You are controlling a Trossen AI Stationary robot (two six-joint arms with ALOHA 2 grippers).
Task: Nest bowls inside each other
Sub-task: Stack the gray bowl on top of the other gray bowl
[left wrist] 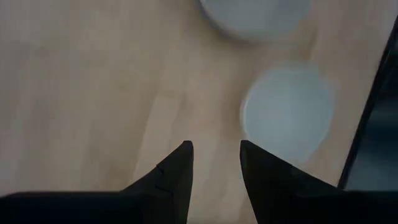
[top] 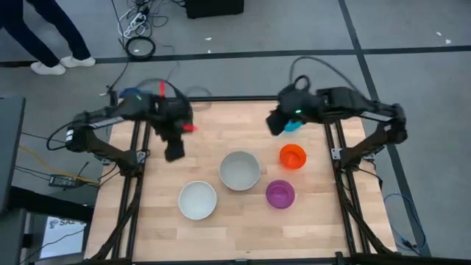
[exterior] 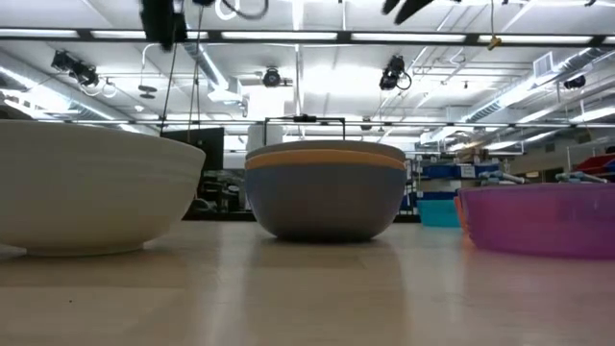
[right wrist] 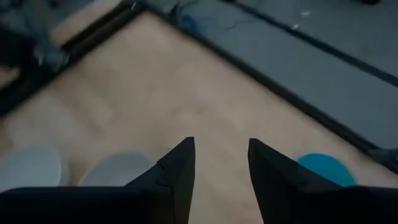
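bowls: round, smooth plastic | left jaws (left wrist: 215, 163), right jaws (right wrist: 221, 158): parted, empty

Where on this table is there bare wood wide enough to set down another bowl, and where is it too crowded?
Free: the near edge in front of the white bowl, and the left strip between it and the left gripper. Crowded: the grey bowl, purple bowl and small orange bowl cluster centre-right.
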